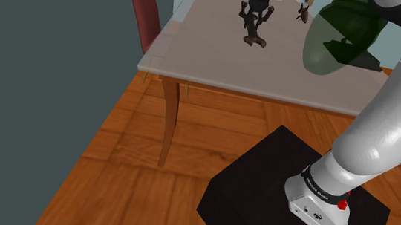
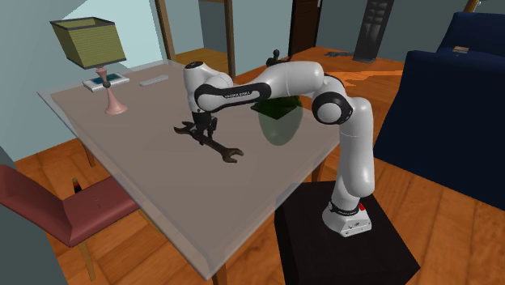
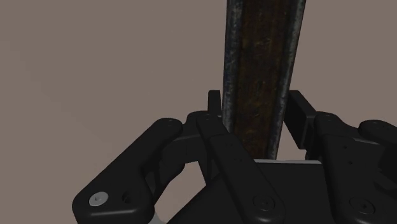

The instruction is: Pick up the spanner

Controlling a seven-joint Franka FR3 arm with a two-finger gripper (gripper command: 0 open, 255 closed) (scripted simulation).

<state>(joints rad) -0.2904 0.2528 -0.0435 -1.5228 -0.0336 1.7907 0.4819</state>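
The spanner (image 2: 212, 142) is a dark, rusty double-ended wrench on the pale tabletop (image 2: 162, 186), near the middle. My gripper (image 2: 201, 134) comes down on its shaft from above and is shut on it. In the wrist view the shaft (image 3: 262, 57) runs straight out between the two black fingers (image 3: 215, 107), which press on both of its sides around the gripper (image 3: 254, 107). From the shoulder view the gripper (image 1: 255, 20) holds the spanner (image 1: 254, 40) with one jaw end pointing toward the camera. I cannot tell whether the spanner rests on the table or hangs just above it.
A lamp (image 2: 91, 42) with a pink base, a book (image 2: 103, 81) and a flat grey object (image 2: 154, 79) sit at the table's far end. A dark green translucent object (image 2: 279, 125) stands beside the arm. A red chair (image 2: 69, 212) and the black stand (image 2: 348, 243) flank the table.
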